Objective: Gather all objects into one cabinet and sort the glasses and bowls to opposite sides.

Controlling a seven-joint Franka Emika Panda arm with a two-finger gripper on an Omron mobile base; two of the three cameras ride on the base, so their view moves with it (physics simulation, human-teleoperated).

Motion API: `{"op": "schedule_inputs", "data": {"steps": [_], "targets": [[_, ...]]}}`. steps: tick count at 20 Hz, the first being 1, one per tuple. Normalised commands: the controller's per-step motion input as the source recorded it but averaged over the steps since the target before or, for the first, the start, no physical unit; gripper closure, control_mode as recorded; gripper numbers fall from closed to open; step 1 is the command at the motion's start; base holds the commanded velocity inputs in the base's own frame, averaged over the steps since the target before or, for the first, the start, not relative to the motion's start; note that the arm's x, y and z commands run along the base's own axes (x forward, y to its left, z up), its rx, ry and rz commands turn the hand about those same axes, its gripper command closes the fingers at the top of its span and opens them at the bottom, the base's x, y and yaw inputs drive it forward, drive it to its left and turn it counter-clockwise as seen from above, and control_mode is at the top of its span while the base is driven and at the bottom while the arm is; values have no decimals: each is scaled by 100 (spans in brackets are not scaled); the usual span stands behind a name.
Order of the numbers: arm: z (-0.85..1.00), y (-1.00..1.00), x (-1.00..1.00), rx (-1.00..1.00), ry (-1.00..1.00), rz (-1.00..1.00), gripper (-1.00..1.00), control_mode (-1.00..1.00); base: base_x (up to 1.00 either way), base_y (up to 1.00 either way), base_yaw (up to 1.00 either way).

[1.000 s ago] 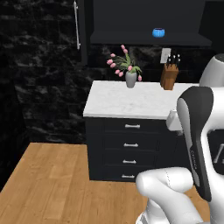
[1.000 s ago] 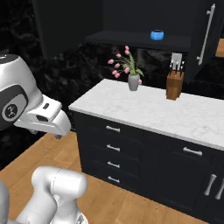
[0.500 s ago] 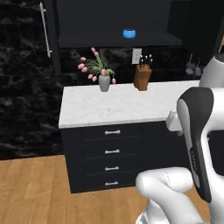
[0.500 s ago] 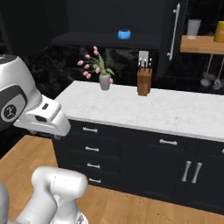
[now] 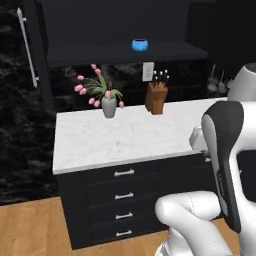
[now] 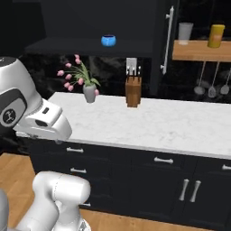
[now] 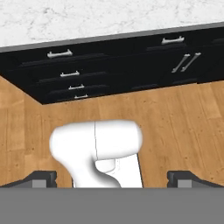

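small blue bowl [image 6: 108, 40] up on a dark shelf, pink tulips in a grey vase [image 6: 90, 94] and a wooden knife block [image 6: 133, 91] on the white marble bench [image 6: 171, 126], cabinet's long white bar handle [image 6: 168, 39] just right of the shelf, grey cup [image 6: 185, 33] and yellow cup [image 6: 216, 35] on a wooden shelf [image 6: 198, 50]

Both base views share the counter [image 5: 125, 137]; hand view faces floorward.

In front of me a white marble countertop [image 5: 125, 140] carries a grey vase of pink tulips [image 5: 108, 106] and, to its right, a brown wooden knife block [image 5: 157, 98]. Above it, a dark shelf [image 5: 100, 52] holds a small bright blue bowl [image 5: 140, 44].
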Motion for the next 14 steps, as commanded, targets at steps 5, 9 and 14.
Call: {"op": "schedule_inputs", "data": {"steps": [5, 9, 14], "targets": [[0, 0, 0, 0, 0, 0, -100, 100, 69, 0, -7], [0, 0, 0, 0, 0, 0, -100, 100, 59, 0, -2], [0, 0, 0, 0, 0, 0, -100, 100, 46, 2, 2]]}}
